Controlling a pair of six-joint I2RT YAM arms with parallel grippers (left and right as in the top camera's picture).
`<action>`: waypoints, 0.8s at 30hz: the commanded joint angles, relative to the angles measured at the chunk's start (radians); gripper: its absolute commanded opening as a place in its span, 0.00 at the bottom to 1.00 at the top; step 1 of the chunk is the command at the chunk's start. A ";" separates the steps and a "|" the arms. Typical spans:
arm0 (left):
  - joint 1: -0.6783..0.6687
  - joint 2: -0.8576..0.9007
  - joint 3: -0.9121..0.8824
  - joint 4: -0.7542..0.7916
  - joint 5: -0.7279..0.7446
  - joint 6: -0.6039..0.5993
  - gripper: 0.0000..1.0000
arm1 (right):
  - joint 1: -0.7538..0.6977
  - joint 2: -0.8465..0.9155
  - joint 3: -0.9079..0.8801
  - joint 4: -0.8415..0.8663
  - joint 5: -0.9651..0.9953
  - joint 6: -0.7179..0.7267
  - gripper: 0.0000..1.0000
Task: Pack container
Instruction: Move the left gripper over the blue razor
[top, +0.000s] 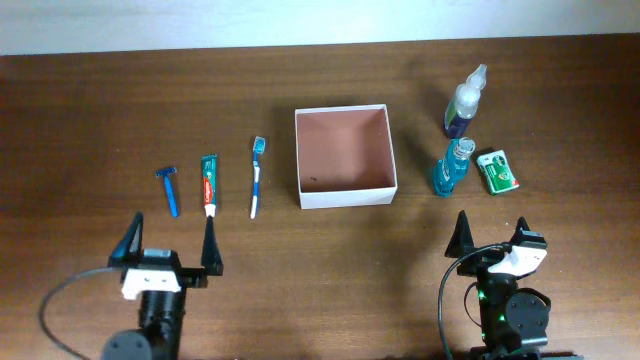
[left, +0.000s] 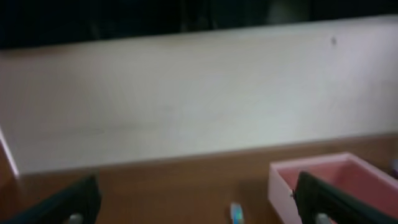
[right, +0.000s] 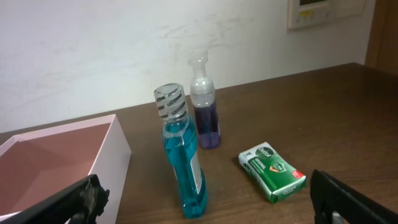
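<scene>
The container (top: 346, 196) stands at the middle of the table (top: 100, 110), lidless and mouth up, its reddish-brown floor bare except for a small dark speck; packing is therefore judged not yet begun. To its left three flat items are laid out in a row, each apart from the next and lengthwise near-to-far: a blue razor (top: 169, 190) outermost, a toothpaste tube (top: 209, 185) in the middle, and a toothbrush (top: 256, 177) nearest the box. To its right a spray bottle (top: 465, 100) with purple liquid stands upright at the far side, a blue mouthwash bottle (top: 452, 168) stands just nearer, and a small green packet (top: 499, 171) lies flat to the right of the latter. The split is judged deliberate: each group lies within reach of one arm, with the box between them as a shared drop point. The left gripper (top: 170, 248) is held at the near edge, in front of the razor and toothpaste, jaws spread wide and nothing between them. The right gripper (top: 492, 240) is likewise held at the near edge, in front of the mouthwash and the packet, jaws released and empty. In the right wrist view the mouthwash bottle is seen leaning slightly, so a sideways knock is noted as a risk when it is approached. The flat items on the left are judged harder to pinch off the table than the upright bottles. Which item is to be taken first cannot be told.
</scene>
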 joint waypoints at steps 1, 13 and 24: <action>0.008 0.159 0.264 -0.190 0.056 -0.001 0.99 | 0.008 -0.010 -0.005 -0.008 0.010 -0.011 0.98; 0.044 1.061 1.112 -1.182 -0.046 -0.056 0.99 | 0.008 -0.010 -0.005 -0.008 0.010 -0.011 0.98; 0.103 1.497 1.271 -1.140 -0.039 -0.084 0.99 | 0.008 -0.010 -0.005 -0.008 0.010 -0.011 0.98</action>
